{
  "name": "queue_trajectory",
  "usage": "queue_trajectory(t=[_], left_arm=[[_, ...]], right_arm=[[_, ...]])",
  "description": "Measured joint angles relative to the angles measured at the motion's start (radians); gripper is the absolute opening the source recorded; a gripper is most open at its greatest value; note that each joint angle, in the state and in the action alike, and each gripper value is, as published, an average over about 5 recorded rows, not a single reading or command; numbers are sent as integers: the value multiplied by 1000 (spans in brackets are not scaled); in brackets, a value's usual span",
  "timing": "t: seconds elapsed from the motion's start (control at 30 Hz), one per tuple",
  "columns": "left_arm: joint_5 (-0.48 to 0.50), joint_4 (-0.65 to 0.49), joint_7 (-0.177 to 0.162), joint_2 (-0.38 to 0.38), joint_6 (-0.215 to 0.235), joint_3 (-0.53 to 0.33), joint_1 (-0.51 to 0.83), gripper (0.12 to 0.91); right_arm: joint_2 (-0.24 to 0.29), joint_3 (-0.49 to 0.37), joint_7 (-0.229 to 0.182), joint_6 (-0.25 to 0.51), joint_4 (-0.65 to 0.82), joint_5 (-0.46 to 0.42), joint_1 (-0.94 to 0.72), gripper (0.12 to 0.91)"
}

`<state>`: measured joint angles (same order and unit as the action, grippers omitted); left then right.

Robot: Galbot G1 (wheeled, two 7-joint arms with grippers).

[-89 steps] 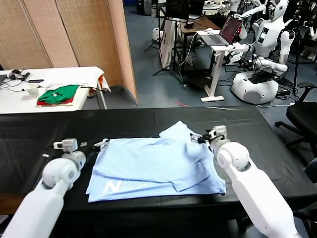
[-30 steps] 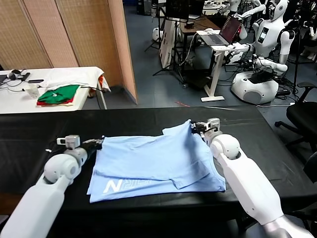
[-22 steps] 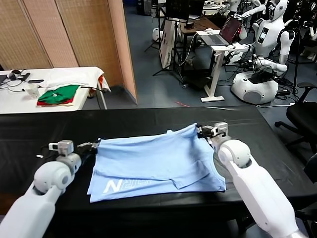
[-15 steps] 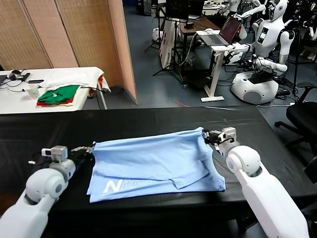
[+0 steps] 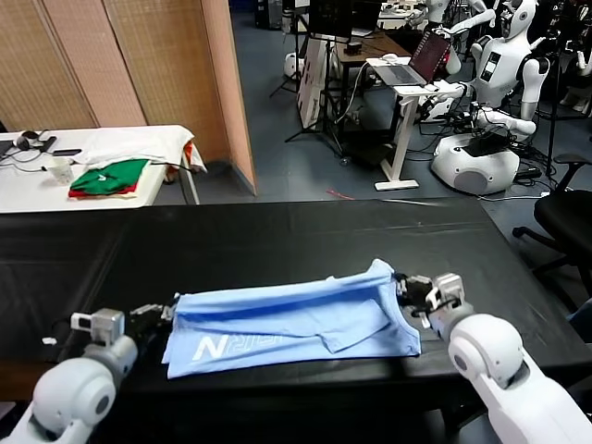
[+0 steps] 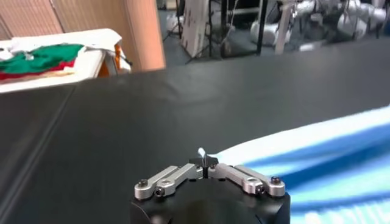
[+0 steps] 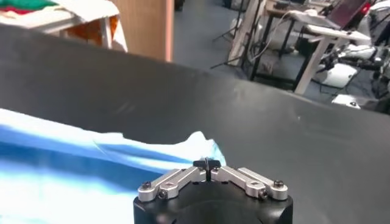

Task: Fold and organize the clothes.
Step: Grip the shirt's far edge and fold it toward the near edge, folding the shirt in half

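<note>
T-shirt, pale sky-blue soft cotton with a white "N" print, is lying across the near half of the black surface in the head view, its long axis running side to side between the two arms. The left gripper is sitting at the shirt's left end and the right gripper at its right end, each touching an upper corner of the folded-over layer, so neither arm is the nearer one; each has its own end. The cloth between them is bunching into a narrow, lightly creased band with the printed hem toward the robot. Any coming move, I judge, is turning on both ends travelling together across that long axis.

Left wrist view: the jaws are pressing tight together on a small peak of fabric, and the shirt is spreading away from them in blue and white folds over the matte surface.

Right wrist view: the jaws are likewise closing narrowly on the cloth, a rounded corner of which is puffing up just beyond them.
</note>
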<state>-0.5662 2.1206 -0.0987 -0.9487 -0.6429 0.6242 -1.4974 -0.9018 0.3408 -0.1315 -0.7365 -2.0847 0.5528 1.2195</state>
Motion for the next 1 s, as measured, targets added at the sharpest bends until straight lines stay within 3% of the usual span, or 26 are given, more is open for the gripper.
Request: queue_trajectory(t=[0.43, 0.53, 0.63, 0.87, 1.0], left_arm=[[72, -31, 8, -45, 17, -21, -39, 148], [80, -29, 8, -54, 18, -19, -45, 148], [86, -15, 7, -64, 17, -10, -55, 189], [118, 30, 7, -79, 25, 8, -48, 583], [108, 27, 6, -78, 35, -1, -23, 820]], right_arm=[[-27, 8, 3, 0, -10, -17, 57, 159], [-29, 22, 7, 0, -26, -4, 71, 279], [-32, 43, 10, 0, -46, 17, 85, 467], [-55, 108, -7, 0, -48, 51, 71, 843], [-82, 116, -31, 16, -2, 60, 36, 902]])
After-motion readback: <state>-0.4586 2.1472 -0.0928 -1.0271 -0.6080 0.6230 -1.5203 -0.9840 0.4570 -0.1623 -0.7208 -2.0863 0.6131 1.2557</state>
